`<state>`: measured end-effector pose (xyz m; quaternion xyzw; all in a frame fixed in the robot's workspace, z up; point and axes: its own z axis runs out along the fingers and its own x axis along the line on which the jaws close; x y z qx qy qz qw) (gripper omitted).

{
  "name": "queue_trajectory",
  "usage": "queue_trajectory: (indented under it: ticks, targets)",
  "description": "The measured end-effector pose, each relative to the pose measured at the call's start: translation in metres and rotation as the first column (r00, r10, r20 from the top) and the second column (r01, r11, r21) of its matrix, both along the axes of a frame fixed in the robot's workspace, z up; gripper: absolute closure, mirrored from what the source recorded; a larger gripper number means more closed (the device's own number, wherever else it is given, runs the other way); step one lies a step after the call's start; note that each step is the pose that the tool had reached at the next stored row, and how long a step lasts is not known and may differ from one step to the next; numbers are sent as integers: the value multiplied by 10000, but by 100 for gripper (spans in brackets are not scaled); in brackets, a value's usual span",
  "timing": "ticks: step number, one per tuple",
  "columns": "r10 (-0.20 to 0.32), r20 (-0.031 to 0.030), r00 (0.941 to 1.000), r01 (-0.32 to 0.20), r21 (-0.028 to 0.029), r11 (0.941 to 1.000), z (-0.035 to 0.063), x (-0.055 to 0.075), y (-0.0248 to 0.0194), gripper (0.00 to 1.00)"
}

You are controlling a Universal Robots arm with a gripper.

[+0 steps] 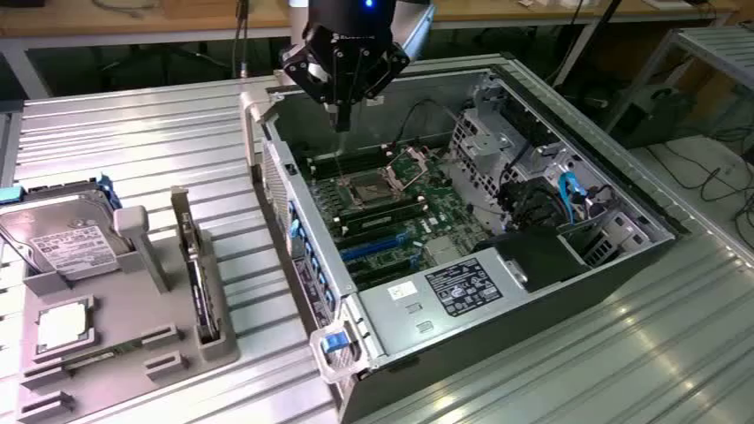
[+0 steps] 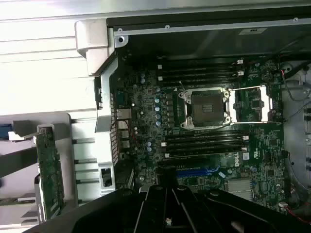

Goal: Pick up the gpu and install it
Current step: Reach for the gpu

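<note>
The gripper (image 1: 342,119) hangs clenched and empty over the open computer case (image 1: 507,344), above its CPU socket (image 1: 374,190), so the pick-up is not yet made. Doing it well likely means clearing the case's side wall, spreading the jaws, and meeting the card squarely along its top edge. The gpu (image 1: 198,283) stands on edge in a grey holder (image 1: 130,353) outside the case, just beyond that wall, with a hard drive (image 1: 65,238) farther out.

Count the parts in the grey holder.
4: silver white-labelled hard drive, far end; square silver chip, middle; thin memory stick, beside the chip; thin dark gpu card, upright at the exterior view's right. Others may be hidden.
</note>
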<state>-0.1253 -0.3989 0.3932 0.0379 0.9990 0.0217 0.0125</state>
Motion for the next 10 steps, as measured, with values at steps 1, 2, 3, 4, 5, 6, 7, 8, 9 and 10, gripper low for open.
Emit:
queue_trajectory:
  ticks: [1, 2, 3, 4, 5, 6, 7, 8, 9, 10]
  targets:
    - [0, -4, 10000, 0, 0, 10000, 0, -59, 0, 89]
    - [0, -4, 10000, 0, -1, 10000, 0, -78, 0, 89]
    - [-1, -5, 10000, 1, -1, 10000, 0, -91, 0, 89]
    - [0, -4, 10000, 0, 0, 10000, -1, -101, 0, 89]
    - [0, -5, 10000, 0, -1, 10000, -1, -109, 0, 89]
    - [0, -8, 10000, 0, -1, 10000, -1, -121, 0, 89]
    - [0, -9, 10000, 0, -1, 10000, -1, -129, 0, 89]
    - [0, -12, 10000, 0, -1, 10000, -2, -140, 0, 89]
    - [1, -13, 10000, -1, 0, 10000, -2, -147, 0, 89]
    - [0, -16, 10000, 0, -1, 10000, -2, -155, 0, 89]
